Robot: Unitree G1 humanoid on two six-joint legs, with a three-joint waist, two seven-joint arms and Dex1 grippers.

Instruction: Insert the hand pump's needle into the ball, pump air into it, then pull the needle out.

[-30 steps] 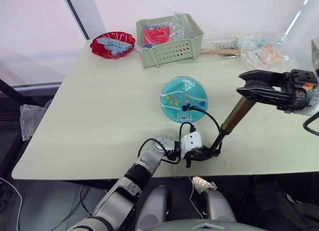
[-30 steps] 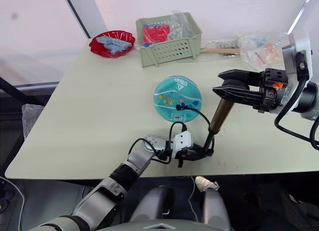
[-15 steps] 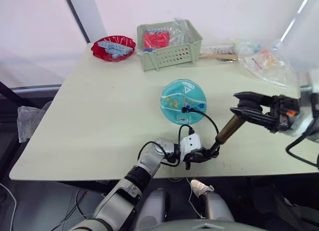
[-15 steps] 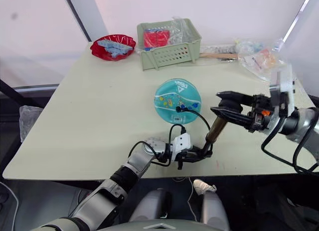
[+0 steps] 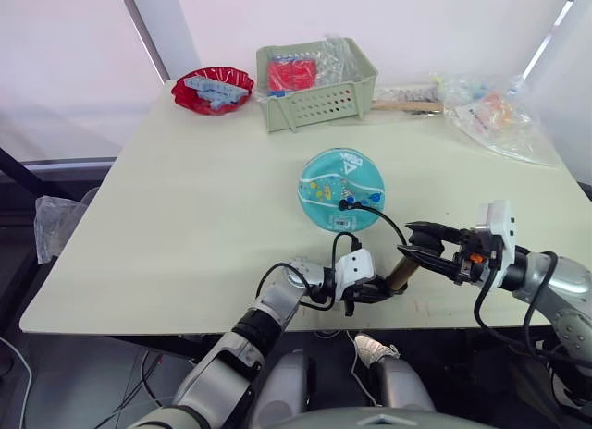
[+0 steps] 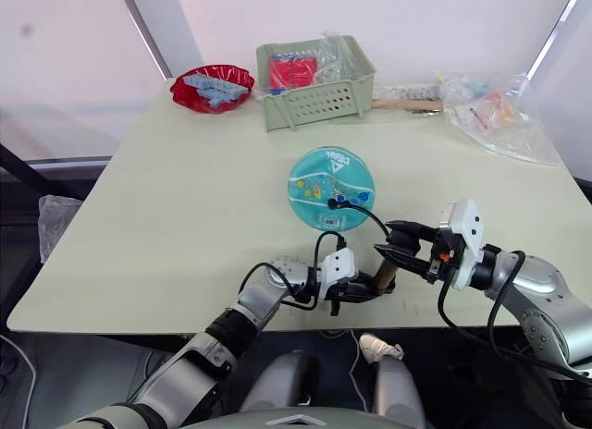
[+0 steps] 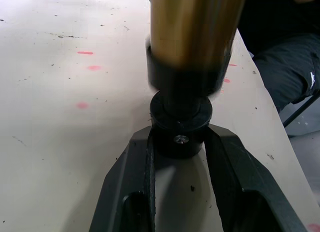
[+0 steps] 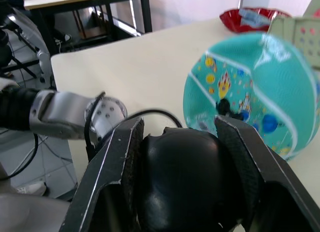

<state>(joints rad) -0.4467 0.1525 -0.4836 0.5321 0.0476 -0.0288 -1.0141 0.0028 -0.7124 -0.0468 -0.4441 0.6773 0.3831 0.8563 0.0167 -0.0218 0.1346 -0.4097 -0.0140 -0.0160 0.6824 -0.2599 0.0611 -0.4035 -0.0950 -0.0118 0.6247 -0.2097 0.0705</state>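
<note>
The teal-blue ball (image 5: 340,189) lies mid-table, printed side up. A thin black hose (image 5: 388,218) loops from the hand pump (image 5: 402,270) to a small black fitting on the ball's near side; the needle's thin tip is hidden there. My left gripper (image 5: 384,288) is shut on the pump's black base (image 7: 181,127), pinning it to the table near the front edge. Above the base rises the bronze cylinder (image 7: 192,37). My right gripper (image 5: 408,243) is shut on the pump's black handle (image 8: 182,187), low over the cylinder. The ball (image 8: 255,92) shows beyond the handle.
A green basket (image 5: 314,78) with red packets stands at the back, a red bowl (image 5: 211,85) to its left. Plastic bags (image 5: 495,115) and a wooden stick (image 5: 407,96) lie at the back right. The table's front edge (image 5: 277,323) runs just below my grippers.
My right gripper has come down and to the left with the handle, nearing the pump's base; the visible pump is much shorter. Left gripper and ball stay put.
</note>
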